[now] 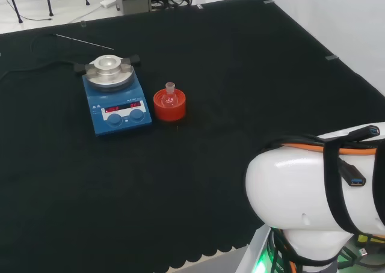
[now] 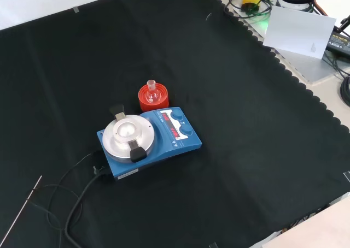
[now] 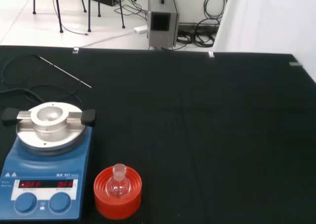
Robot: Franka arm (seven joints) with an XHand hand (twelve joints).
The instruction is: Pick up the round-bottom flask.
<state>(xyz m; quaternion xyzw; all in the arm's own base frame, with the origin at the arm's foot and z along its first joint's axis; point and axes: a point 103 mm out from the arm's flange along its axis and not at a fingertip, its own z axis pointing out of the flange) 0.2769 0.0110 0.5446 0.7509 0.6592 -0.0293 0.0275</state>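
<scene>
Where the black cloth (image 1: 240, 104) lies, a clear round-bottom flask (image 1: 170, 97) sits upright in a red ribbed stand (image 1: 169, 106), just beside a blue hotplate (image 1: 116, 104). Its contents cannot be made out. Whether the hand's fingers are straight or curled, I cannot tell.

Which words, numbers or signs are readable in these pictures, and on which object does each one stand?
None reads with certainty.
Blue stirrer plate: two red lit displays on its front panel, digits too blurred to read.
Same panel: a small white print line and small white symbols, too small to read.
Round-bottom flask and red ribbed stand: no text visible.

Bright even light; black cloth (image 1: 210, 134) matte; shadows faint.
</scene>
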